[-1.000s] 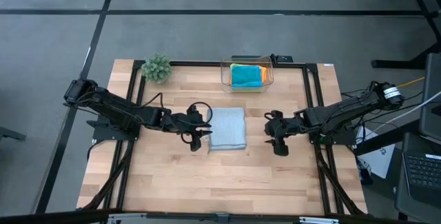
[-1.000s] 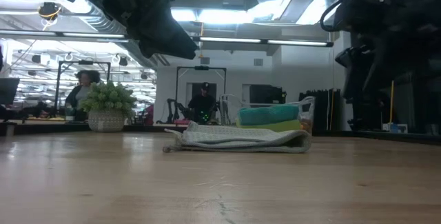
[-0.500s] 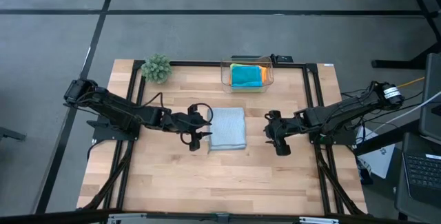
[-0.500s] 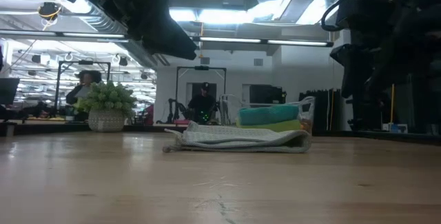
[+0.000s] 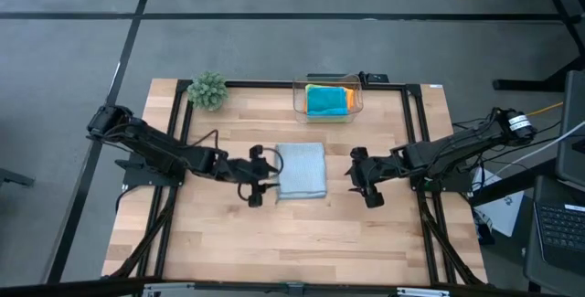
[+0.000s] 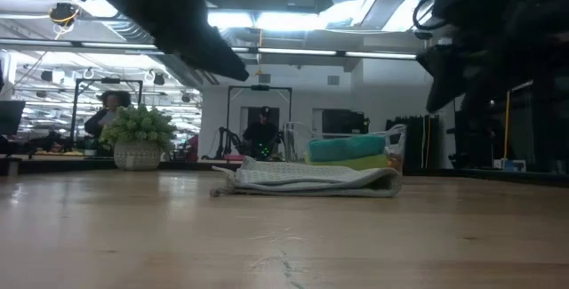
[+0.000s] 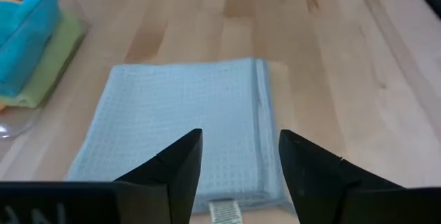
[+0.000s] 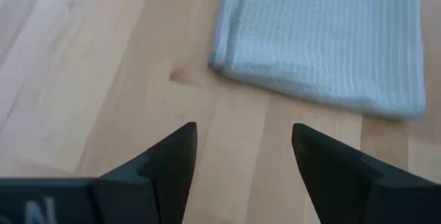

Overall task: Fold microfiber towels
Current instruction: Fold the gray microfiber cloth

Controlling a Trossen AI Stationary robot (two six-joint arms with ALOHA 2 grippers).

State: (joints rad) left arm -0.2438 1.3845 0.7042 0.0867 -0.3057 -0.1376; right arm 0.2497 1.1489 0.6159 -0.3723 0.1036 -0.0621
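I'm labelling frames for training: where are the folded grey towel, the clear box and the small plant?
folded grey towel point(image 5: 302, 170), high view, middle of its top face.
clear box point(image 5: 298, 101), high view, its left wall.
small plant point(image 5: 207, 90), high view, centre of its foliage.

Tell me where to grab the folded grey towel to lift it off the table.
Grip the grey towel at its layered open edge, on the side facing the left gripper, coming in low from that side. It lies flat, folded, and that edge offers stacked layers to pinch. Both grippers are open, beside it.
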